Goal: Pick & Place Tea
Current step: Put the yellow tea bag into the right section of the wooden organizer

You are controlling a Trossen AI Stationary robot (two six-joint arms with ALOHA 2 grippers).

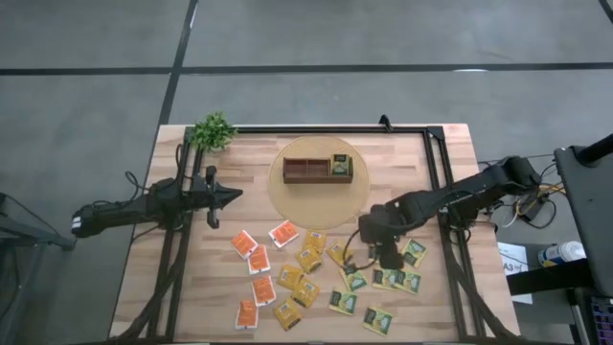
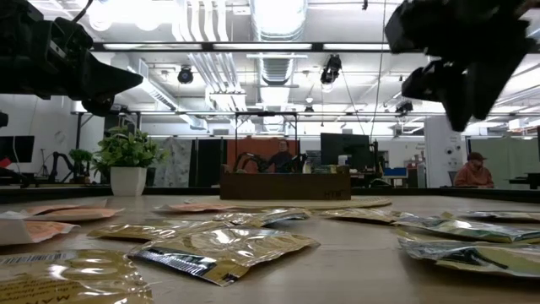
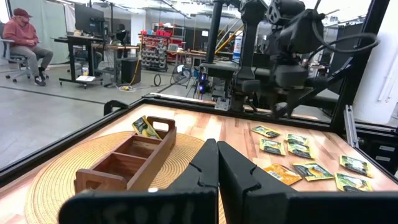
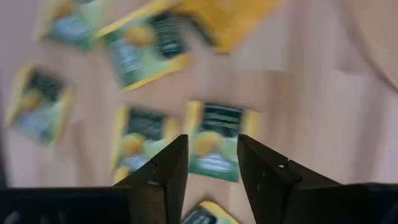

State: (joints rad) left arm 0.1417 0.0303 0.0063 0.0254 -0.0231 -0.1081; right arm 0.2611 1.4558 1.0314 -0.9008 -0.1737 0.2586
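Green sachet [image 4: 214, 142] lying flat on table [image 1: 431, 307], among other green sachets [image 1: 383, 287] at my right side; yellow sachets [image 1: 297, 283] mid-table, orange sachets [image 1: 254, 259] toward left. One green sachet [image 1: 340, 164] standing in right-end compartment of wooden box [image 1: 311, 171] on round woven mat [image 1: 278, 196]. My right pincer [image 4: 211, 162] hovering above green sachet, fingers parted, grasping nothing, framing sachet between them. My left pincer [image 3: 217, 168] waiting clenched, empty, near left table edge beside potted plant [image 1: 212, 130].
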